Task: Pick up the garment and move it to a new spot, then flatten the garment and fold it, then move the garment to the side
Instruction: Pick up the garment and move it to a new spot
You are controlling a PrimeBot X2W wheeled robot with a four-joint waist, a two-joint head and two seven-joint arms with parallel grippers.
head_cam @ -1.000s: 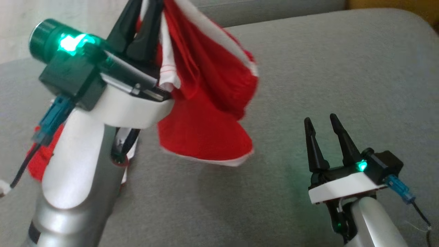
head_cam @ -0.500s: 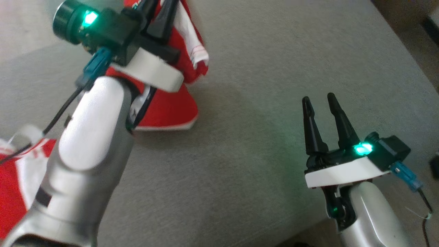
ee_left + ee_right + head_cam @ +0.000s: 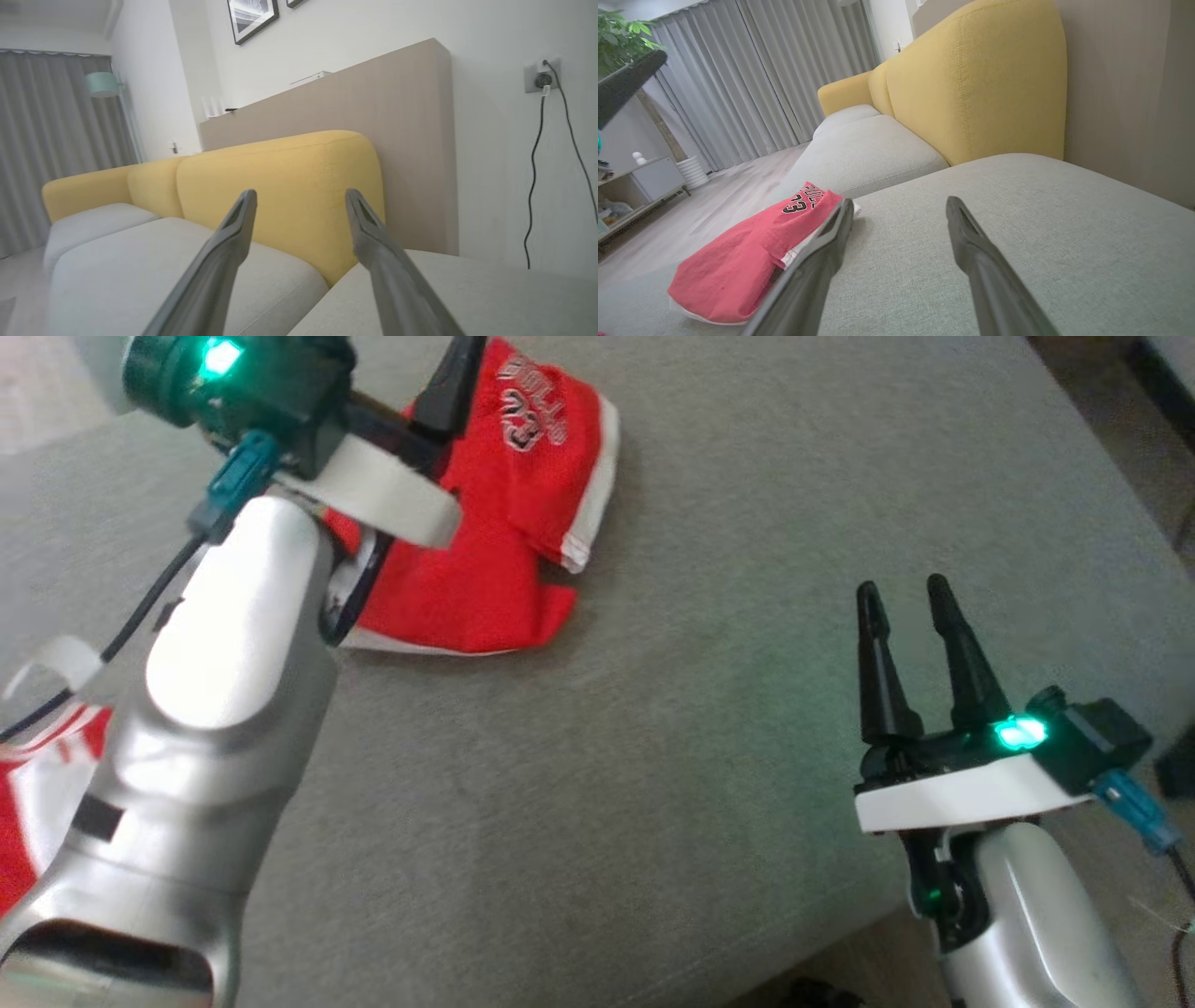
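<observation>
You see one garment (image 3: 504, 476) just beside the left gripper (image 3: 301, 196). It and the right gripper (image 3: 903, 593) are spread wide, holding nothing.

Left gripper (image 3: 300, 193) high at upper left of head view, fingers spread, nothing between them. Right gripper (image 3: 903, 586) at lower right, fingers apart, pointing up, empty.

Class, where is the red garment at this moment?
Head view: the red garment lies crumpled on the grey cushion at upper left, beside the left arm.

Left hand (image 3: 301, 192) agape before yellow sofa backrest (image 3: 280, 161)
</observation>
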